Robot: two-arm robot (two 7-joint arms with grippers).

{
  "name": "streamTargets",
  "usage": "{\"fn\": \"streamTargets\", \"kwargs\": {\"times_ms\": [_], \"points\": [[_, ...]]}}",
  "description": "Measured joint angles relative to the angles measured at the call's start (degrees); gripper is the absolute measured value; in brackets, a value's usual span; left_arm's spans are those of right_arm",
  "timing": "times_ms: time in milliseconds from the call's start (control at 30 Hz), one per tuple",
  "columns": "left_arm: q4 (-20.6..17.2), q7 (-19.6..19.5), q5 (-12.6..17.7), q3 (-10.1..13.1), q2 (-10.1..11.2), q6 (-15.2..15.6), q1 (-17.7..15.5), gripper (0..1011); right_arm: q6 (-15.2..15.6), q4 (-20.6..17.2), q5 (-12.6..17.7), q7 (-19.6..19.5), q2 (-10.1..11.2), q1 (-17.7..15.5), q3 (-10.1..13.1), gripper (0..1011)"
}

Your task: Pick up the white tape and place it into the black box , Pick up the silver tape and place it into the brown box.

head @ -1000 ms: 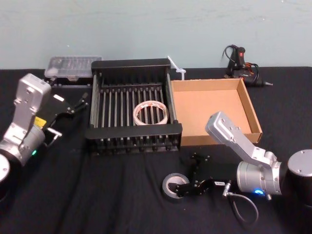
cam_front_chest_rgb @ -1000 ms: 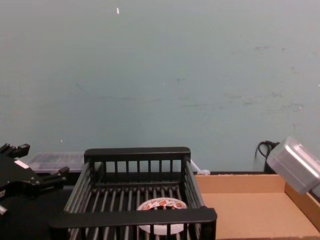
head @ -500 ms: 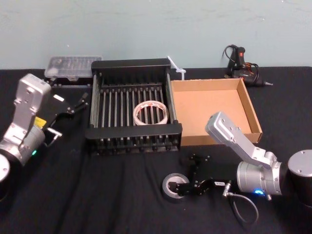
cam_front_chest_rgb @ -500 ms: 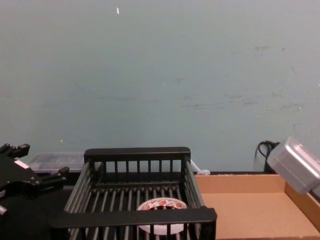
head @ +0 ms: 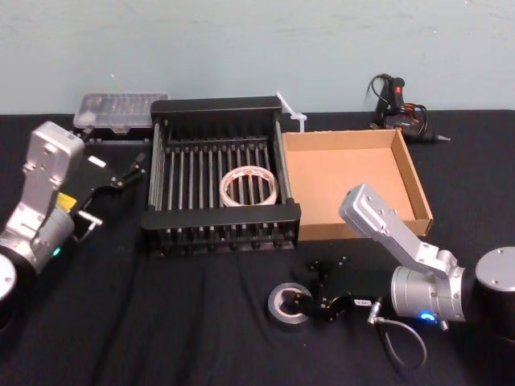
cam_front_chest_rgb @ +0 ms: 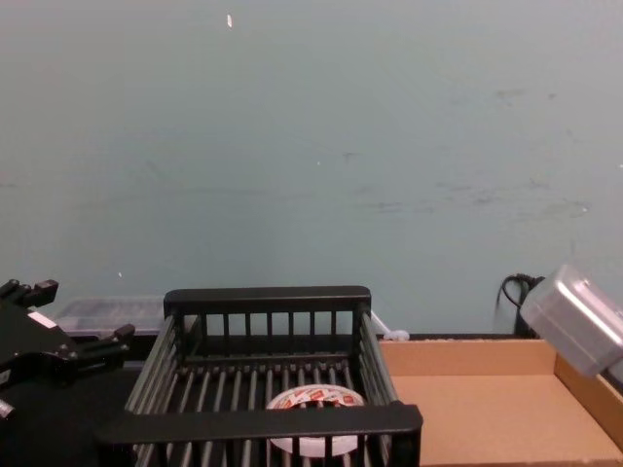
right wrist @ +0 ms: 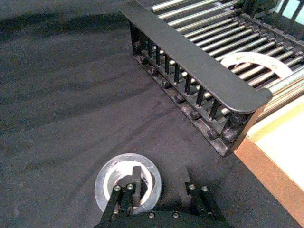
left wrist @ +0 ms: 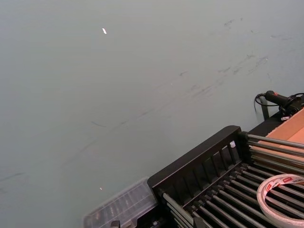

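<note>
- The right tool (head: 310,304) sits low in the head view, lower centre-right, down at the black table (head: 161,322). In the right wrist view its fingers (right wrist: 124,197) are spread: one reaches into the hole of the silver tape (right wrist: 127,183) and the other stands outside the roll on the cloth, so the roll's wall lies between them. They look released, not yet clenched on it.
- The silver tape (head: 288,305) lies flat on the table in the lower centre of the head view, in front of the two boxes and well apart from the brown box (head: 346,181).
- Judged from this, the second half of the task is just starting: the roll must be gripped, lifted and carried up and right into the cardboard tray, which holds nothing yet.
- The first half looks done: the white tape (head: 249,185) rests flat on the slatted floor of the black box (head: 221,217), at the centre of the head view, toward that box's right side.
- The left tool (head: 121,173) hangs at the left edge of the head view, just beside the black box's left rim, with nothing in it; its fingers look spread, and it seems idle.
</note>
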Motion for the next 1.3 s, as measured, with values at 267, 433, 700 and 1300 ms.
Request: {"fn": "streamTargets", "kwargs": {"times_ms": [267, 433, 700, 1300], "points": [[0.0, 0.0, 0.0, 0.0, 0.0, 0.0, 0.0, 1001, 0.0, 0.0, 0.0, 0.0, 0.0, 0.0, 0.0, 223], [0.0, 0.0, 0.0, 0.0, 0.0, 0.0, 0.0, 1002, 0.0, 0.0, 0.0, 0.0, 0.0, 0.0, 0.0, 172], [0.0, 0.0, 0.0, 0.0, 0.0, 0.0, 0.0, 1001, -1.0, -0.9, 1.1, 0.3, 0.6, -0.6, 0.8, 172], [0.0, 0.0, 0.0, 0.0, 0.0, 0.0, 0.0, 1001, -2.1, -4.8, 5.8, -4.8, 3.7, -2.8, 7.8, 172]]}}
